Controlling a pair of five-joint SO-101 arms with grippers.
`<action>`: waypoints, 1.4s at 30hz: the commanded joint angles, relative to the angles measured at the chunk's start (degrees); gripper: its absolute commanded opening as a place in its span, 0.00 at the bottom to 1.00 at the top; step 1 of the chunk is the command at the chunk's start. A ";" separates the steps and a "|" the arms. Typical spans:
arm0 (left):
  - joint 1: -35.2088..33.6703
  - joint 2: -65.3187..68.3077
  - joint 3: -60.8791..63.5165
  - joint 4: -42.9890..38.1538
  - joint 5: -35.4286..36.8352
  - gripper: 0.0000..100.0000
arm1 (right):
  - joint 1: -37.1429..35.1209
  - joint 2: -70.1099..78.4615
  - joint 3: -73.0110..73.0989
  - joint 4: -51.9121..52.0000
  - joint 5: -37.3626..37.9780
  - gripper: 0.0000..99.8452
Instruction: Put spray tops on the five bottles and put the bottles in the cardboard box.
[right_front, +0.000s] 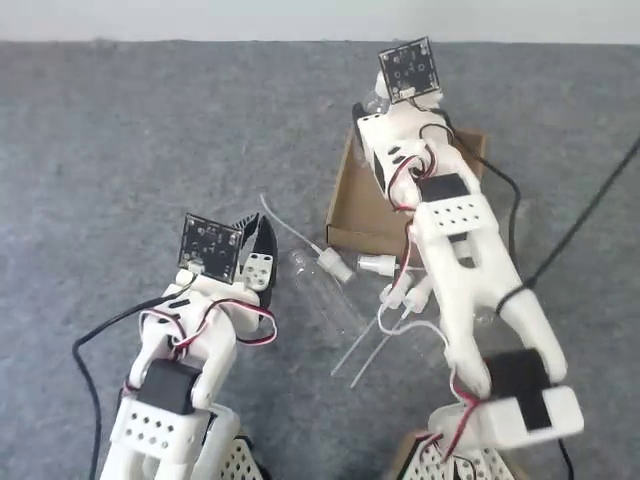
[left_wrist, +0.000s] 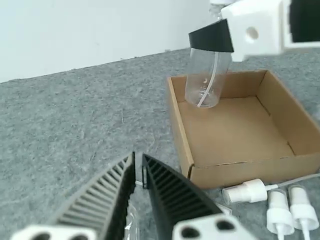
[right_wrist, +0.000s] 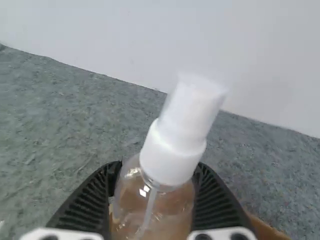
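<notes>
Your right gripper (right_wrist: 156, 170) clasps a capped bottle (left_wrist: 204, 82) over the cardboard box (left_wrist: 178, 125). Your left gripper (left_wrist: 138, 160) is closed, empty. Loose spray tops (left_wrist: 245, 191) lie just beside the box.

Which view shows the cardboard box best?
Left wrist view: the cardboard box shows nearly whole, walls and floor. In the high view the right arm covers most of it; the right wrist view catches at most a brown sliver.

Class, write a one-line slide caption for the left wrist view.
Right gripper holds a clear bottle at the cardboard box's far wall; loose spray tops lie outside it.
</notes>
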 joint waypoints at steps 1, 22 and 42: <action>-0.26 0.53 -0.57 -1.41 -0.26 0.01 | 1.63 1.36 -3.69 -6.02 0.79 0.01; 0.00 0.53 -0.40 -1.41 -0.26 0.01 | 1.63 23.16 -18.55 -8.31 0.79 0.01; -0.09 0.53 -0.40 -1.41 -0.26 0.01 | 1.10 22.99 -18.64 -5.93 0.79 0.01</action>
